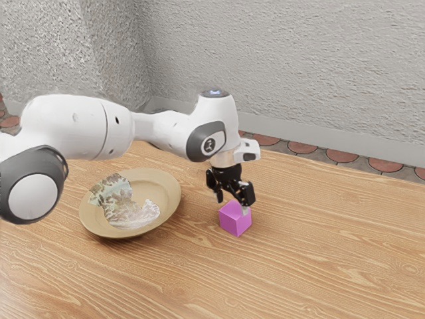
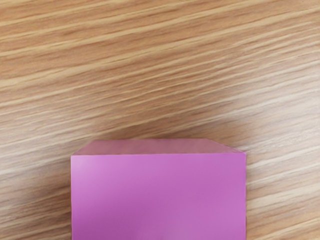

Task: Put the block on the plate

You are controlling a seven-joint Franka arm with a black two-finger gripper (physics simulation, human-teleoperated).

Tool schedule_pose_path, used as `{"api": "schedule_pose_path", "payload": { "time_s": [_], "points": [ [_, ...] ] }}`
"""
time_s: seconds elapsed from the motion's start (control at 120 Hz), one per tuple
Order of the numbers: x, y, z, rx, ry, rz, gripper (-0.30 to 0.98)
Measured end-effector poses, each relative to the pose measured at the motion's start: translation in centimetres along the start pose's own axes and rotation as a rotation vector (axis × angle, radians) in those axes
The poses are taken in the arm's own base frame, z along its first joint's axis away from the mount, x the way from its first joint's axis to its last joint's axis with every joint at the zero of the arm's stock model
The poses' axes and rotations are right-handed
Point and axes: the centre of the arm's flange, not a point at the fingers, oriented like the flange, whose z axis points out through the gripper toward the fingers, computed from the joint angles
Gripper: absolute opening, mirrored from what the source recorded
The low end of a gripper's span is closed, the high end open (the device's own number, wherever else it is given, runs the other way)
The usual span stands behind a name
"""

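Note:
The black gripper hangs low over the magenta block in the exterior view, its two fingers spread wide apart. One fingertip overlaps the block's upper right corner in that view; the other stands higher, off its upper left. The block rests on the wooden table. From the wrist camera, the block looks large and close under the hand, its top face squared to the view. A round tan plate with a grey-white patterned patch lies on the table, apart from the block, toward the exterior view's left.
The wooden table runs beneath everything. The white arm reaches in from the exterior view's left, passing above and behind the plate. A textured grey wall and a strip of reddish round floor tiles lie beyond the table's far edge.

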Motion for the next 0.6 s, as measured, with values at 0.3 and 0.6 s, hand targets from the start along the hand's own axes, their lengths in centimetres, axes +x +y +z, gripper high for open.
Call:
{"api": "schedule_pose_path", "payload": {
  "time_s": [0.3, 0.6],
  "points": [
    [0.2, 0.1, 2.2, 0.009, 0.007, 0.005, 0.69],
    [-0.1, -0.1, 4.2, 0.008, -0.004, 0.001, 0.63]
  ]
}}
